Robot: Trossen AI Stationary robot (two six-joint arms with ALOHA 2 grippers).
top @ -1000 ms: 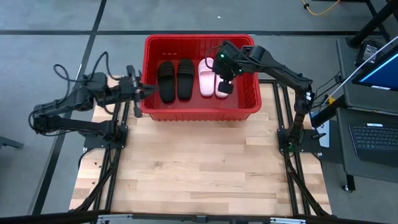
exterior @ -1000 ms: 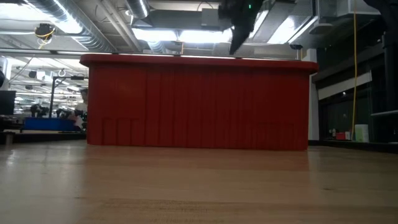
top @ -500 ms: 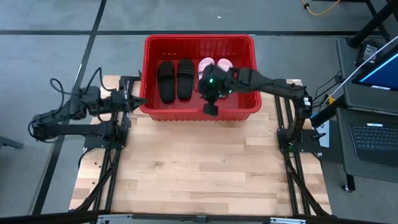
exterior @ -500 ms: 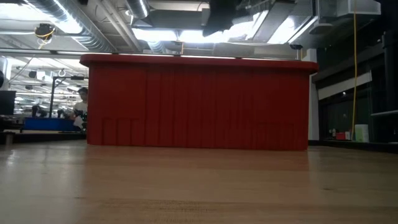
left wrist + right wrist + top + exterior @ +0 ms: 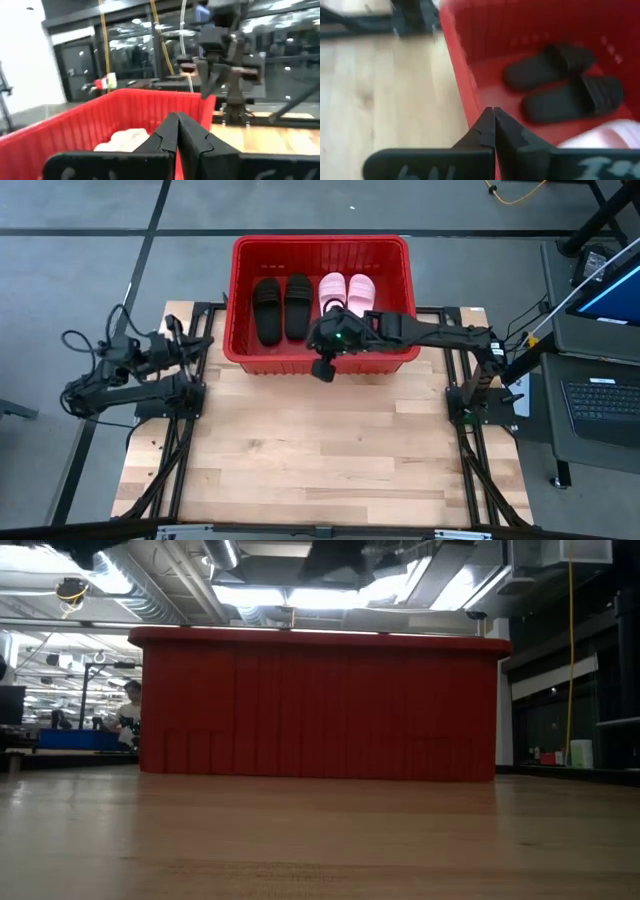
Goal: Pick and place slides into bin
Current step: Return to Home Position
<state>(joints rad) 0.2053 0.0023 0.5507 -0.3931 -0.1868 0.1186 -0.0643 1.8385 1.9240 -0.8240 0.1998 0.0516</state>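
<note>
Presently, four slides [image 5: 300, 305] are lying abreast inside the bin [image 5: 320, 243], upper centre of the high view; right gripper [image 5: 493, 117] is hovering over its lower rim, fingers pressed together, holding nothing; left gripper [image 5: 176, 122], at frame left, is outside the bin's left end, likewise shut and empty; homing is calling for height clear of that rim.

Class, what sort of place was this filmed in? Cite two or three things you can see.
Likely a robotics lab in an industrial hall: exposed ceiling ducts and strip lights overhead, a wooden workbench on a metal frame, and a laptop stationed beside it.

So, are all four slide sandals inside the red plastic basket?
Yes, all inside: two matte black slides and two light pink slides lie side by side within the red plastic basket.
</note>
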